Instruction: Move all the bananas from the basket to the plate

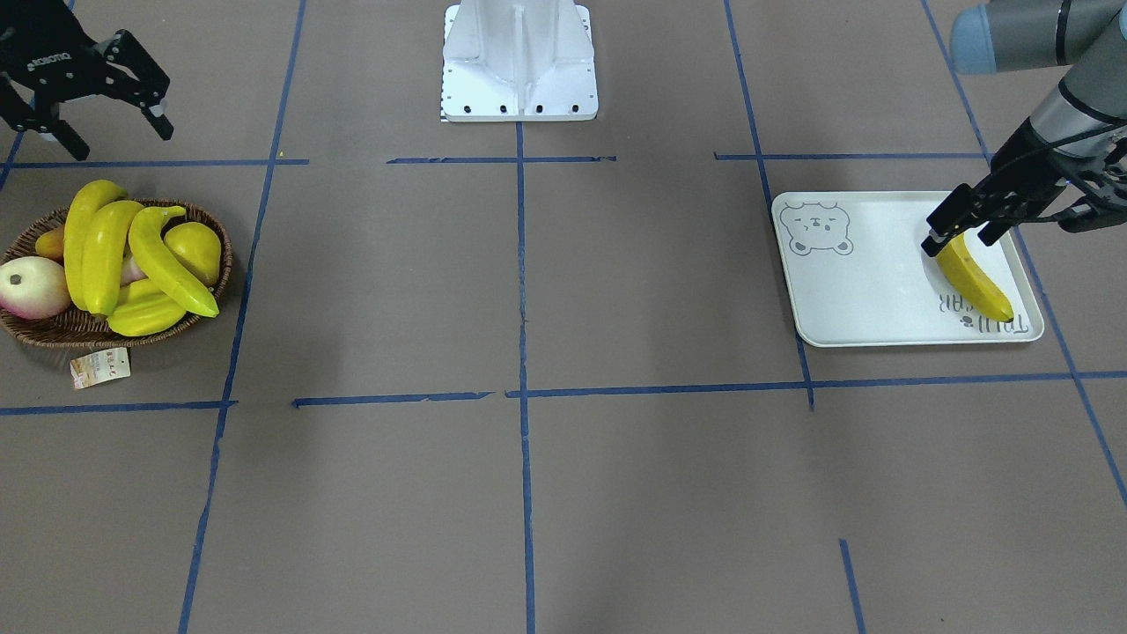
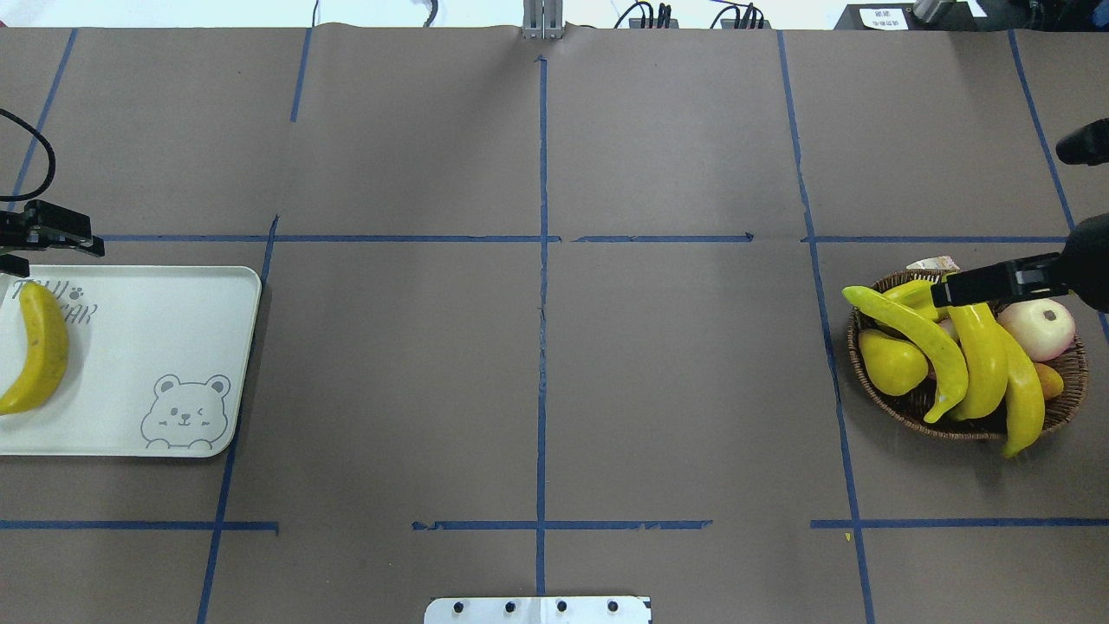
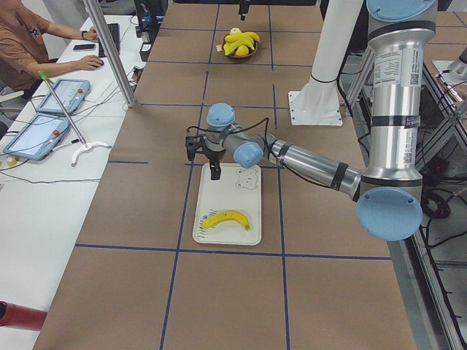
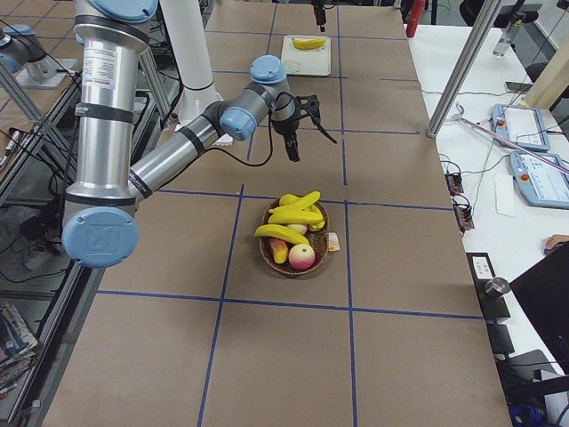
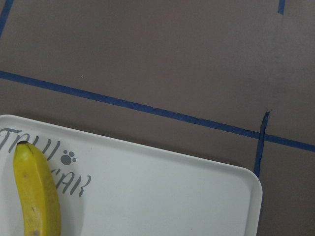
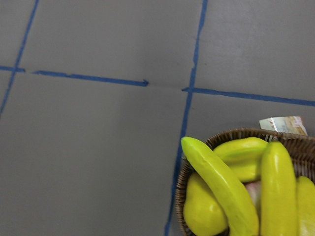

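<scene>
1 of 5 done. One banana (image 1: 973,286) lies on the plate (image 1: 863,291), right side of the front view, by the lettering (image 1: 1008,324). The four bananas (image 1: 163,264) left to move are piled in the basket (image 1: 53,330), far left.

Left gripper (image 1: 961,242) hangs well above the plated banana's upper tip, jaws apart, empty. It can leave without clipping that tip.

Right gripper (image 1: 119,141) sits upper left, behind the basket, jaws apart, empty.

Risks there:
- The bananas cross, so pulling one likely drags a neighbour out.
- Glossy curved skin may slip.
- The pear (image 1: 198,251) is the same yellow, an easy mispick.
</scene>
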Controlling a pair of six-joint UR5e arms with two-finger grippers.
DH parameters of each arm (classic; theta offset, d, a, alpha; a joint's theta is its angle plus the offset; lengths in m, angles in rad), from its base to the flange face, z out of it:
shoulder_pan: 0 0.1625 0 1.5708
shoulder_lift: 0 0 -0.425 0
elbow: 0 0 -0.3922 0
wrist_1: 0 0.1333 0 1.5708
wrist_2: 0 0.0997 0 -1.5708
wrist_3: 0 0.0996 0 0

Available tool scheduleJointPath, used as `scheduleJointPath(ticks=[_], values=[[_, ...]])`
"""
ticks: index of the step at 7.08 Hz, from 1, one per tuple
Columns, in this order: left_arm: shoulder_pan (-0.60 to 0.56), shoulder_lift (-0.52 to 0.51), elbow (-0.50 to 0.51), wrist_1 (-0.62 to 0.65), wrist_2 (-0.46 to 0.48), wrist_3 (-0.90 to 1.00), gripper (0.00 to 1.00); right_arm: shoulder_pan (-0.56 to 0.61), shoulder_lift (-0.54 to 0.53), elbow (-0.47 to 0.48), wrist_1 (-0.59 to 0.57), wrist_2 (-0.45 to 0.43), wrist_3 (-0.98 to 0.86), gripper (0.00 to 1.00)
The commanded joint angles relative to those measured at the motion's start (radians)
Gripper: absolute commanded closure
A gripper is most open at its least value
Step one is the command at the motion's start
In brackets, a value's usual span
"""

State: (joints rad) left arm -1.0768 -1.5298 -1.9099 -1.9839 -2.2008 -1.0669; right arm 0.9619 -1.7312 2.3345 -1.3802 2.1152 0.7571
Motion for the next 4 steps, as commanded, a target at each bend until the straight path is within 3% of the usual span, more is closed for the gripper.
scheduleJointPath(ticks=[1, 2, 4], values=[[0.006, -0.001, -0.011, -0.004, -0.004, -0.044, 0.0, 0.058, -0.117, -0.113, 0.095, 0.107, -0.167, 0.0], [0.006, -0.001, -0.012, -0.004, -0.004, -0.044, 0.0, 0.07, -0.149, -0.194, 0.269, 0.138, -0.167, 0.0], [0.008, -0.003, -0.011, -0.004, -0.002, -0.044, 0.0, 0.067, -0.148, -0.265, 0.308, 0.152, -0.107, 0.0]])
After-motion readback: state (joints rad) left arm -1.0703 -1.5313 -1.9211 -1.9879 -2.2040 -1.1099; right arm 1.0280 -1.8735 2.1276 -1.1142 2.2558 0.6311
